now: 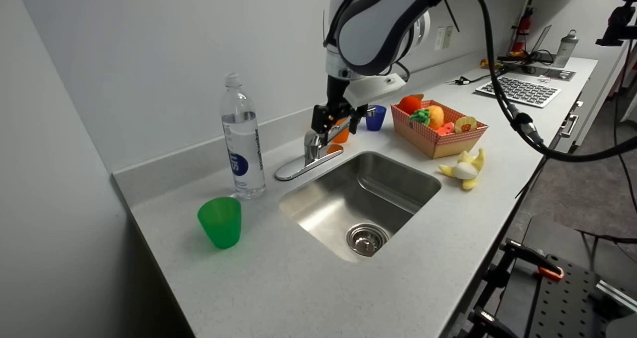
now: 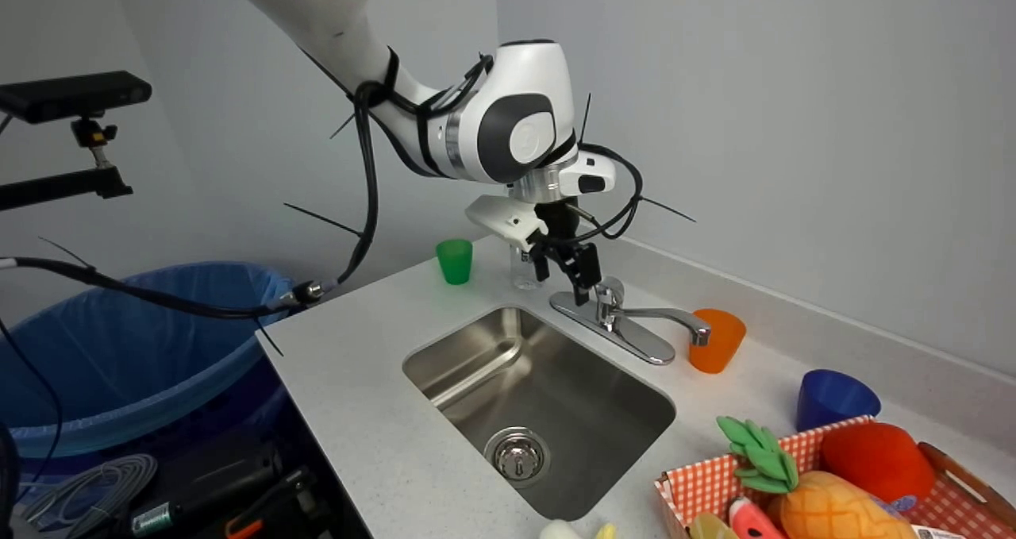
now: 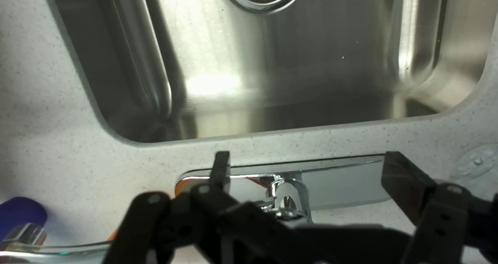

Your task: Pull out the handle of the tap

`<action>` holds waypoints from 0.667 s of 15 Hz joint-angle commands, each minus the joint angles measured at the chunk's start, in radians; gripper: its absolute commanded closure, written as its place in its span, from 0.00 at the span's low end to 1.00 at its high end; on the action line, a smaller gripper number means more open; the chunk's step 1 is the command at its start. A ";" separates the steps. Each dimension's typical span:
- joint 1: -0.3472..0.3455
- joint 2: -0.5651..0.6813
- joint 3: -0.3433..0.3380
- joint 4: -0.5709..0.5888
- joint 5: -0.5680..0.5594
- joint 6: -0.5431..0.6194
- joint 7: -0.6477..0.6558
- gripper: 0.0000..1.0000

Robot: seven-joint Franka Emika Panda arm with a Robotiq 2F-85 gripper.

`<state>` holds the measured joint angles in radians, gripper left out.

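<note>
The chrome tap stands behind the sink on a long base plate, seen in both exterior views (image 1: pixel 304 166) (image 2: pixel 635 334) and in the wrist view (image 3: pixel 346 184). Its low spout (image 2: pixel 663 314) points away along the counter. Its short chrome handle (image 2: pixel 611 289) tops the body; it also shows in the wrist view (image 3: pixel 288 197), partly hidden by the gripper's dark linkage. My gripper (image 3: pixel 306 168) is open and empty above the tap, fingers pointing down, also in both exterior views (image 1: pixel 339 131) (image 2: pixel 565 283). In the wrist view the handle lies between the fingers, nearer the left one, with no contact visible.
A steel sink (image 1: pixel 318 223) lies in front of the tap. A clear bottle (image 1: pixel 244 149) and green cup (image 1: pixel 221 223) stand on one side. An orange cup (image 2: pixel 716 340), blue cup (image 2: pixel 833 400), basket of plush fruit (image 1: pixel 423 139) and plush banana (image 1: pixel 465 169) are on the other.
</note>
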<state>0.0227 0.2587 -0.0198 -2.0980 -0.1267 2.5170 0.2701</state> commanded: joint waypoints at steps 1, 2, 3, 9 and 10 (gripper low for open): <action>0.020 0.032 -0.024 0.021 -0.039 0.052 0.001 0.29; 0.020 0.037 -0.027 0.024 -0.042 0.059 0.000 0.36; 0.022 0.042 -0.032 0.025 -0.049 0.070 0.003 0.45; 0.030 0.056 -0.059 0.031 -0.095 0.124 0.014 0.89; 0.034 0.060 -0.063 0.033 -0.102 0.134 0.020 0.97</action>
<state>0.0312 0.2970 -0.0545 -2.0877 -0.1915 2.6088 0.2674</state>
